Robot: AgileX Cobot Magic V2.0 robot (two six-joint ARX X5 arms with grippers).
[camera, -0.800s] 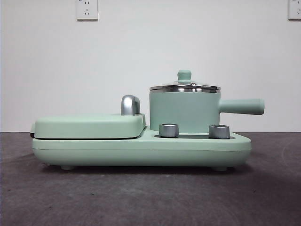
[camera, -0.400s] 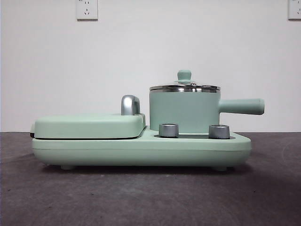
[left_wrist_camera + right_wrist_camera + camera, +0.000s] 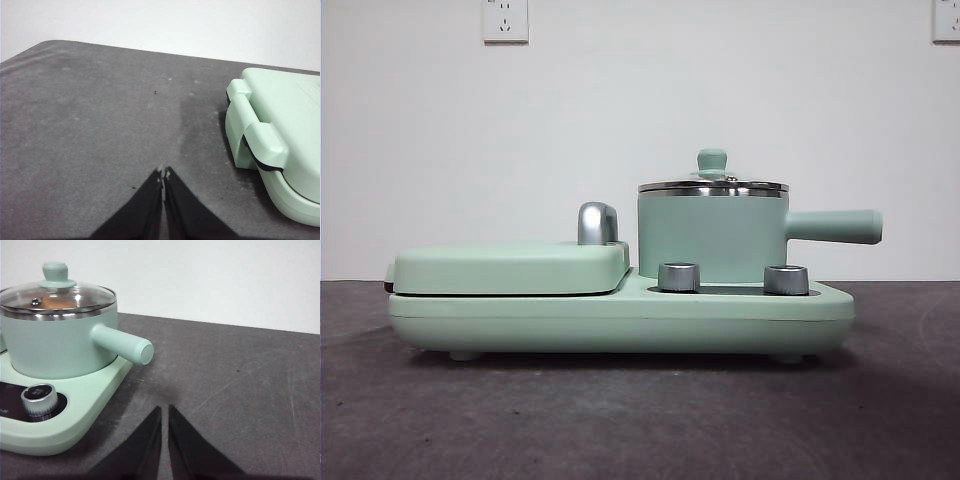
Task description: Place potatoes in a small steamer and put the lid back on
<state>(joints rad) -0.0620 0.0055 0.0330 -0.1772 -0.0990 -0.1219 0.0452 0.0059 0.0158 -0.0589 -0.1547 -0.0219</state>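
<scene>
The small steamer (image 3: 712, 238) is seen standing on the right half of a mint green cooker base (image 3: 620, 315), with its straight side handle (image 3: 833, 226) pointing away from the flat griddle cover (image 3: 510, 267) that occupies the other half. The lid (image 3: 713, 184) is seated on the steamer's steel rim, its green knob upright. Through the glass, in the right wrist view, an orange-brown patch of the potato (image 3: 56, 302) is made out inside the pot. Two silver dials (image 3: 679, 276) are set in the base just in front of the pot.

The right gripper (image 3: 164, 410) is held over the dark table (image 3: 240, 390), near the base's corner and apart from the handle; its jaws are nearly pressed together, nothing between them. The left gripper (image 3: 163, 173) is held over bare table beside the griddle end of the cooker, its jaws pressed together on nothing.
</scene>
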